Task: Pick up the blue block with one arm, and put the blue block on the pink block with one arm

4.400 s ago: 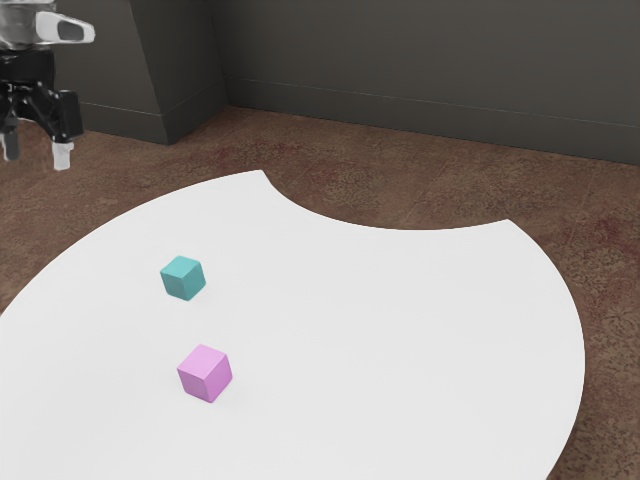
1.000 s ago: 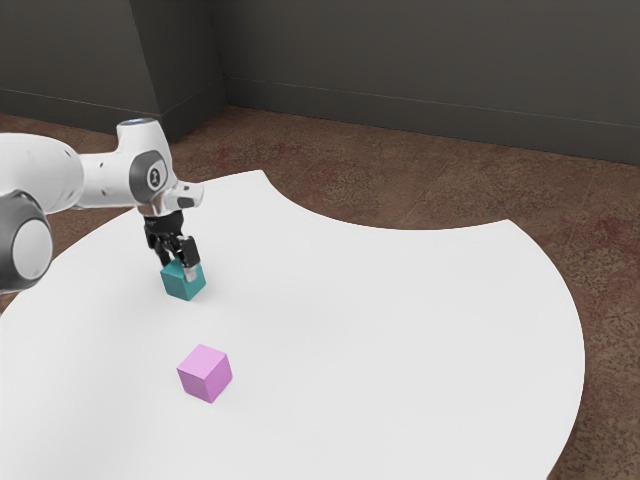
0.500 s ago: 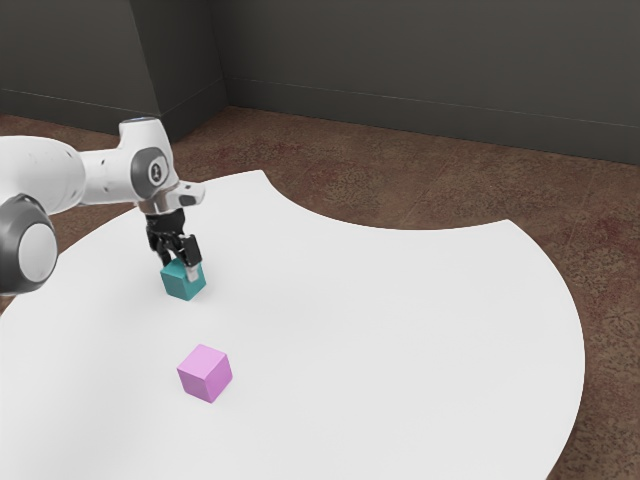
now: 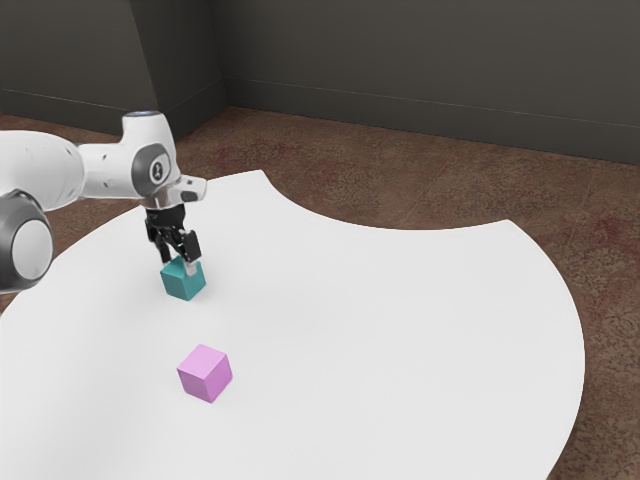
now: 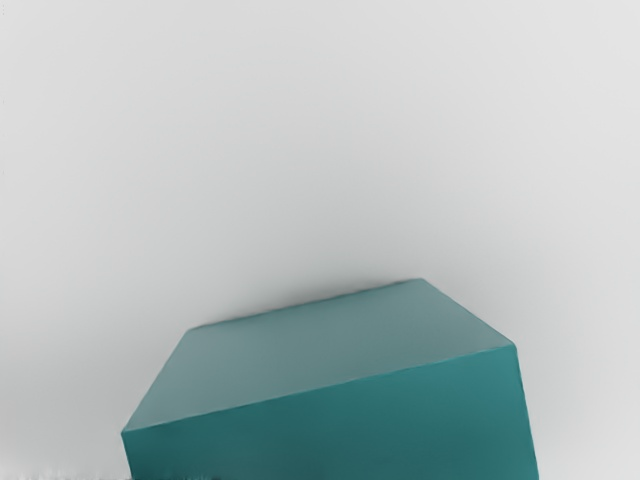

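The blue block [image 4: 184,283], a teal cube, rests on the white table [image 4: 400,330] toward the exterior view's left. My gripper [image 4: 179,262] points straight down onto it. Its black fingers [image 4: 191,263] are open at the block's top, so it is not shut on the block. In the wrist view the blue block [image 5: 340,390] sits large and close under my hand, on the table. The pink block [image 4: 204,373] stands on the table nearer the front edge, a short way from the blue one and apart from it.
The table's curved cut-out edge [image 4: 330,225] lies behind the blocks, with brown carpet [image 4: 450,180] and dark walls beyond. The white arm [image 4: 60,180] comes in from the exterior view's left. Bare tabletop stretches to the exterior view's right.
The gripper came down from high at the upper left onto the blue block. Over the last second the arm shifted only slightly and neither block moved.
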Action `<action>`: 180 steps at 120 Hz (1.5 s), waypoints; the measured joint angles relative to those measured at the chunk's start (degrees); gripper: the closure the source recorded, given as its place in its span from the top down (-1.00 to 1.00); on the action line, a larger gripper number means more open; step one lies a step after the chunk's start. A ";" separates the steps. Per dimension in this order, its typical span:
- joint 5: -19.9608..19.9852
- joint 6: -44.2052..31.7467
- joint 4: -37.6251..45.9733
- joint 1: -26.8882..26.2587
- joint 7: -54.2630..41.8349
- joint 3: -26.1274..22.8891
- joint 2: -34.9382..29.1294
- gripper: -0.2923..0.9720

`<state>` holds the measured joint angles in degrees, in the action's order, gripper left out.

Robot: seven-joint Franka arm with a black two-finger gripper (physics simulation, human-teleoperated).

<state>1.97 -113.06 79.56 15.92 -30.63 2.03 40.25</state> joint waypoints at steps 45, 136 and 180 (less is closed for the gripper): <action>-0.97 -0.49 -0.08 0.23 2.26 -0.01 0.23 0.50; 1.43 1.02 -1.03 1.78 2.59 -1.53 1.41 0.50; 1.65 5.19 -2.99 2.30 1.88 -1.80 2.80 0.50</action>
<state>3.62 -107.87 76.58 18.22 -28.75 0.23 43.05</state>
